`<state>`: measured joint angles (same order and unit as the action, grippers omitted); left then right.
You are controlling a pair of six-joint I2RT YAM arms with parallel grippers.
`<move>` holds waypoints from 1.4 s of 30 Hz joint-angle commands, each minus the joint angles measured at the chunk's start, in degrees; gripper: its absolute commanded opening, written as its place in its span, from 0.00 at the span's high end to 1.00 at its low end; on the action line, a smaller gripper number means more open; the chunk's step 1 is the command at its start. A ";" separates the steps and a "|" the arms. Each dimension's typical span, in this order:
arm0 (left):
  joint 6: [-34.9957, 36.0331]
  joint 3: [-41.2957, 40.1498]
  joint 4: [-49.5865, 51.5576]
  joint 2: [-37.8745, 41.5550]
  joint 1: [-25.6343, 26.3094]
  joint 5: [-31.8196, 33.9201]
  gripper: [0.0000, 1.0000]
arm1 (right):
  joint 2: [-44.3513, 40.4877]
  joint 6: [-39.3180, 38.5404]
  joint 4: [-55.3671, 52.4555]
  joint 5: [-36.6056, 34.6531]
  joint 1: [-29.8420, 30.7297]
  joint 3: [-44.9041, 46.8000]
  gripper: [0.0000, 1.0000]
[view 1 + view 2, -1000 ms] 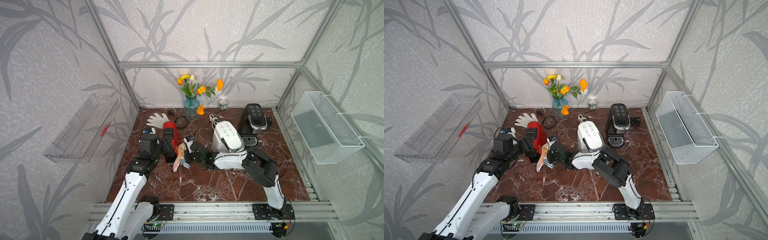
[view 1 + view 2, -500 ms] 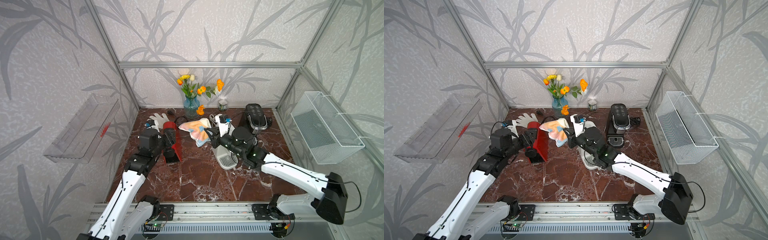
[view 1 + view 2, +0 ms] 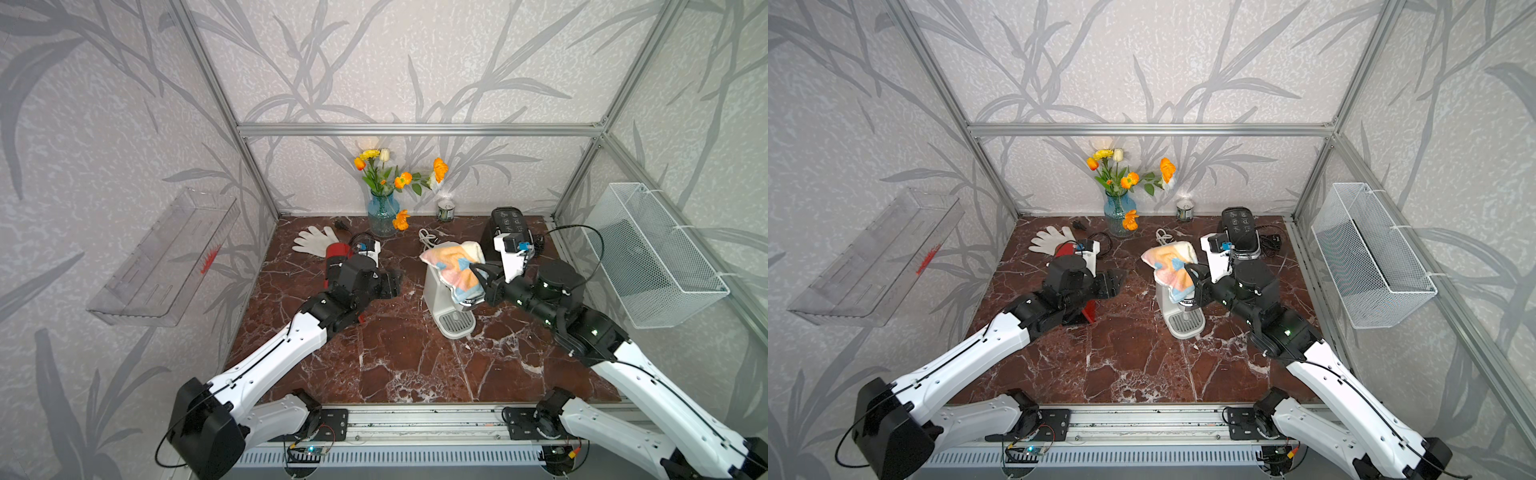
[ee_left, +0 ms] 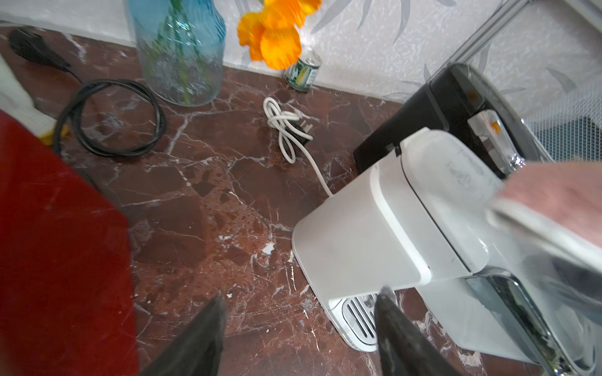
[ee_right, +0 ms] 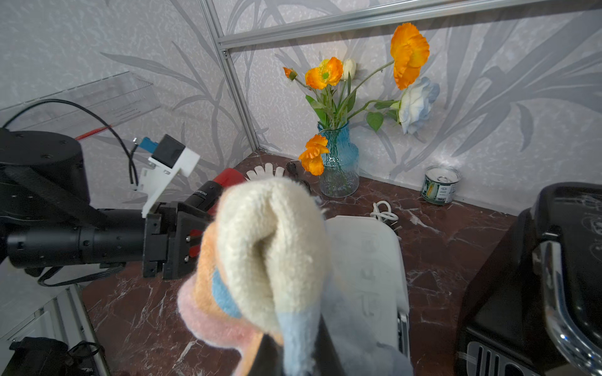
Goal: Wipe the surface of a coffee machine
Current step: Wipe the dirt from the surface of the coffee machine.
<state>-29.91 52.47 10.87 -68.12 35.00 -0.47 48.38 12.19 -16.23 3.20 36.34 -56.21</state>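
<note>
The right claw (image 3: 477,269) is clamped tight on the cloth (image 3: 451,259), a fluffy terry rag patched in cream, peach, pink and blue. In the right wrist view the cloth (image 5: 270,254) bulges in a soft fold just past the closed fingers. It drapes over the top of the white machine (image 3: 436,291), a smooth boxy plastic body with a slotted drip tray, standing mid-table. The left claw (image 3: 390,283) hovers near that machine's side, its 2 dark fingers (image 4: 202,335) spread well apart with nothing between them. Behind the left arm sits a glossy red machine (image 3: 334,252), with a white knit glove (image 3: 313,243) beyond it. A rounded black machine (image 3: 509,220) stands behind the right claw. At the back wall are a ribbed blue glass vase (image 3: 382,212) and a small tin can (image 3: 444,210). A coiled white cord (image 3: 426,239) lies on the veined brown marble table (image 3: 395,353).
</note>
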 commanded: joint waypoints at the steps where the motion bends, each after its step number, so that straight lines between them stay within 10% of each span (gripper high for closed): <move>1: 1.30 2.52 -3.87 -2.87 1.58 0.10 0.30 | -3.16 -0.01 -7.10 -1.72 -0.03 0.61 1.00; 26: -6.18 -0.03 -15.11 -20.56 8.69 -6.31 0.33 | 37.83 1.44 6.40 -0.33 -6.43 -7.94 1.00; 42: -7.25 4.17 -13.38 -26.55 8.72 -9.85 0.33 | 37.21 2.82 4.54 0.41 -12.43 -6.34 1.00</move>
<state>-36.21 54.30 0.03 -95.98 43.33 -8.14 84.55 15.51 0.12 3.90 23.90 -65.91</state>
